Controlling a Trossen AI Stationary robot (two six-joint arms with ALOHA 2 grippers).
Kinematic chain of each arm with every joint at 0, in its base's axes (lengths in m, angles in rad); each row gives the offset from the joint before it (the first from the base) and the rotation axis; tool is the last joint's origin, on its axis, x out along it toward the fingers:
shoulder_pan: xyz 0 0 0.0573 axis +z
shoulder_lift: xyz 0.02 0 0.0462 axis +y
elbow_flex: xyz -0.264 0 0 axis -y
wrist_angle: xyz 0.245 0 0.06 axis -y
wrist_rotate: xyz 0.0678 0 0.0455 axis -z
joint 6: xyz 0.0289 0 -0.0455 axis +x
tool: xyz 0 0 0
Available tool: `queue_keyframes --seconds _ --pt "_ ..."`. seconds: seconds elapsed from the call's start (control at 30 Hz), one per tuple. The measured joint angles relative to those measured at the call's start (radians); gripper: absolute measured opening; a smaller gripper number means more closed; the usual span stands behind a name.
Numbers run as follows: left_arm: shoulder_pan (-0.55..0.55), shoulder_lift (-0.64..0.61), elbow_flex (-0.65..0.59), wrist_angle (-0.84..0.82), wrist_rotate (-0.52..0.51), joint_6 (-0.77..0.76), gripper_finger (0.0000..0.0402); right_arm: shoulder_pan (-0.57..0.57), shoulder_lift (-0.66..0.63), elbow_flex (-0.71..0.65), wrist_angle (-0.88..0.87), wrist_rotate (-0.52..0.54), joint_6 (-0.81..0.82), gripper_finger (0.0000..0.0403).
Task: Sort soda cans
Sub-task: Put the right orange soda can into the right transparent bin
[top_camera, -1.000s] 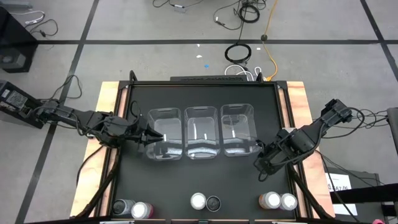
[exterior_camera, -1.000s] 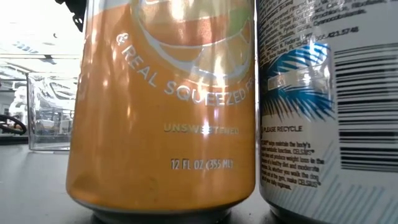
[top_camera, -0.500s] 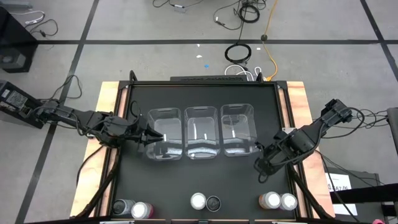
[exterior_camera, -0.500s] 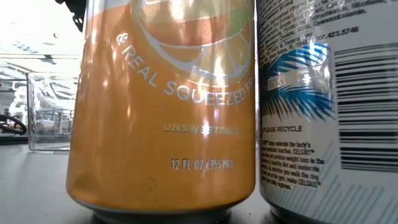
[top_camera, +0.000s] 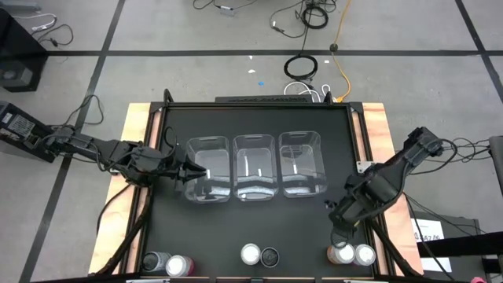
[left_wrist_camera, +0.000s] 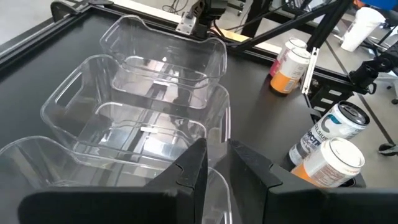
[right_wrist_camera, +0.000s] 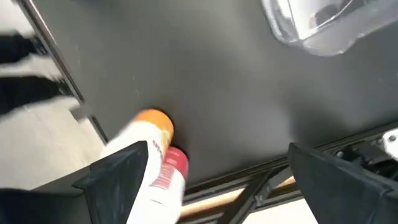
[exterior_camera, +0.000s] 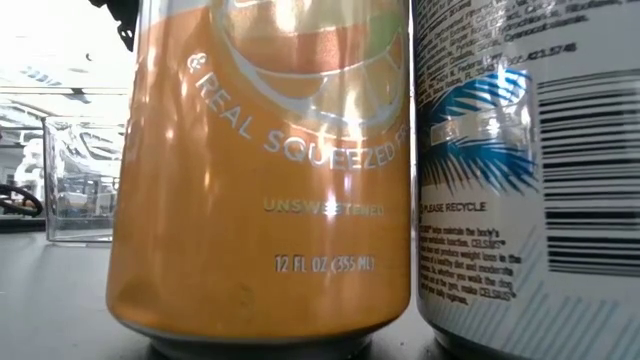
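Six soda cans stand upright in pairs along the near edge: a left pair [top_camera: 168, 264], a middle pair [top_camera: 259, 255] and a right pair [top_camera: 352, 254]. The middle pair fills the low view as an orange can [exterior_camera: 260, 170] and a white, barcoded one [exterior_camera: 520, 170]. My right gripper [top_camera: 343, 229] hangs open, pointing down, just above and behind the right pair, which shows blurred as an orange-and-white can [right_wrist_camera: 149, 140] and a pink-red one [right_wrist_camera: 174, 165] beside its left finger. My left gripper [left_wrist_camera: 216, 168] is shut at the left wall of the left clear bin [top_camera: 208, 169]. My left gripper has its shut fingertips at the left bin's rim [left_wrist_camera: 217, 146]. I cannot tell whether they touch it.
Three clear plastic bins [top_camera: 255, 167] stand side by side mid-table, on a black mat framed by a raised rail [top_camera: 259, 103]. Bare mat lies between the bins and the cans. Cables run across the floor beyond the far edge.
My right gripper has gone toward the table's near edge, from beside the right bin's near corner to just above the right pair of cans, and its wrist has rolled. The cans and bins have not moved.
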Motion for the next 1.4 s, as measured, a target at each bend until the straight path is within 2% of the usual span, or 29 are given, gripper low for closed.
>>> queue_keyframes --seconds 0.13,0.37,0.57,0.8,0.93,1.13,1.4 --pt "0.0 0.002 0.0 0.0 0.0 0.0 0.0073 0.042 0.053 0.0 0.005 0.003 -0.069 0.0378" --pt "0.0 0.022 0.0 -0.002 -0.001 0.001 0.0073 0.112 0.1 0.0 0.124 0.034 -0.055 0.0378" --pt "0.0 0.055 0.0 -0.003 -0.008 0.001 0.0073 0.183 0.101 0.0 0.133 0.039 0.025 0.0378" --pt "0.0 0.093 0.0 -0.002 -0.018 0.0 0.0073 0.265 0.102 0.0 0.193 0.137 0.047 0.0378" --pt "0.0 0.094 0.0 0.005 -0.018 0.0 0.0073 0.29 0.104 -0.032 0.206 0.136 0.11 0.0378" --pt "0.0 0.091 0.0 0.024 -0.018 0.001 0.0073 0.317 0.105 -0.111 0.351 0.133 0.135 0.0378" --pt "0.0 0.091 0.0 0.025 -0.018 0.003 0.0073 0.35 0.105 -0.159 0.403 0.131 0.218 0.0378"
